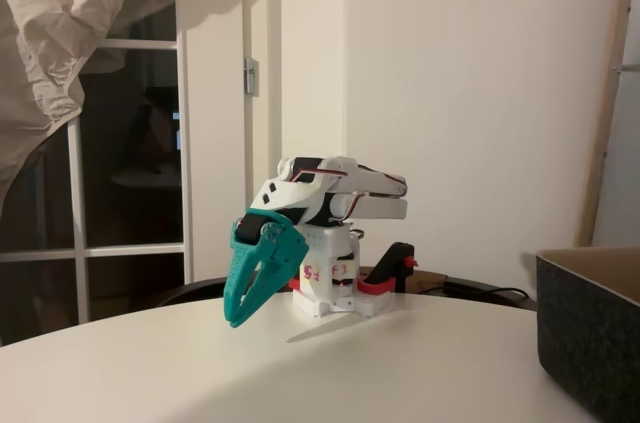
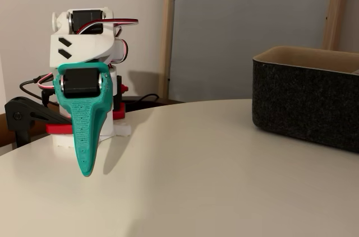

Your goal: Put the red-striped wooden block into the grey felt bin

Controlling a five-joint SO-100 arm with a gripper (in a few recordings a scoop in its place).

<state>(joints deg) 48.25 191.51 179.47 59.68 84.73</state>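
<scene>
1. Starting from the left of both fixed views, the teal pincer hangs tip-down from the folded white arm, its two fingers drawn together to a narrow point with nothing between them. The tip sits low over the pale surface. It does not touch.

2. The first risk, as I judge it, is a scrape. If the arm unfolds forward before it lifts, that low tip could drag across the surface.

3. The second risk is a grasp that fails. The fingers would need to spread before they come down on anything, or they would only push the piece away.

4. Across the middle, the surface is smooth and bare-looking, so a small flat block nudged by a fingertip would probably slide rather than stay put.

5. At the right stands the grey felt bin, well apart from the pincer. Its walls are tall and its rim thick. A carry held too low could knock the wall or drop the piece outside.

6. Where the red-striped wooden block lies relative to the pincer I cannot tell from these pictures. It is not in the fingers, and the bin's inside is hidden behind its walls.
</scene>
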